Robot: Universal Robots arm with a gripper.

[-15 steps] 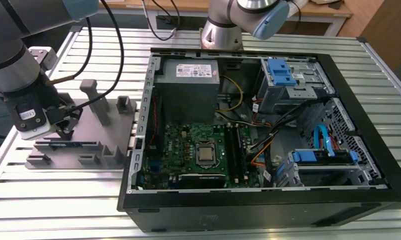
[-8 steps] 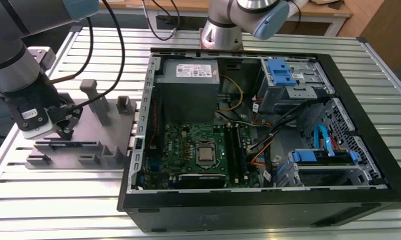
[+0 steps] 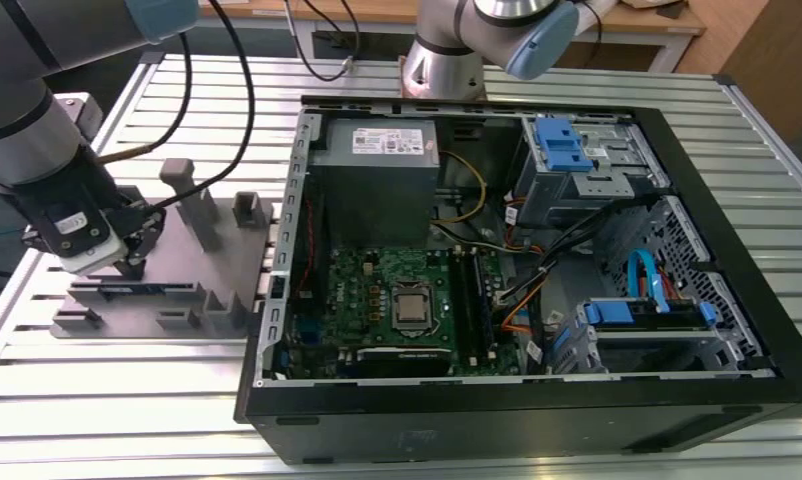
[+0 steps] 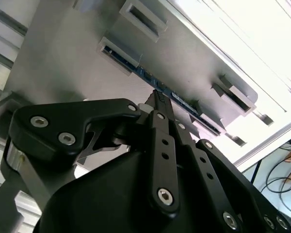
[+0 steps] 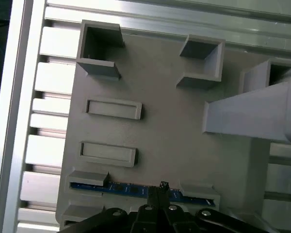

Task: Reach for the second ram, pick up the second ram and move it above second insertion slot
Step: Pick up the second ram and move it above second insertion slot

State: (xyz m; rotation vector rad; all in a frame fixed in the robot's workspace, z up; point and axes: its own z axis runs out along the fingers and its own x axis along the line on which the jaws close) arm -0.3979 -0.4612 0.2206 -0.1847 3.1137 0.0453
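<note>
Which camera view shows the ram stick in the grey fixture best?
The first wrist view: the second ram shows nearly whole in the grey fixture, with the gripper at mid-length. The second wrist view shows a slanted stretch beyond the gripper; the exterior view, a thin strip.

Your exterior view sits high and well back, looking down across the slatted table [image 3: 108, 400]. The open computer case [image 3: 508, 410] is mid-frame and the grey fixture [image 3: 238, 275] sits off at the exterior view's left. Over to the first wrist view: it's close in, staring almost straight down on that fixture [image 5: 160, 136]. The second wrist view is nearer yet, peering at a slant past the gripper [image 4: 156, 97] onto the same fixture [image 4: 63, 58]. All three share the second ram [image 3: 134, 290] [image 5: 121, 187] [image 4: 140, 74] lying in the fixture.
</note>
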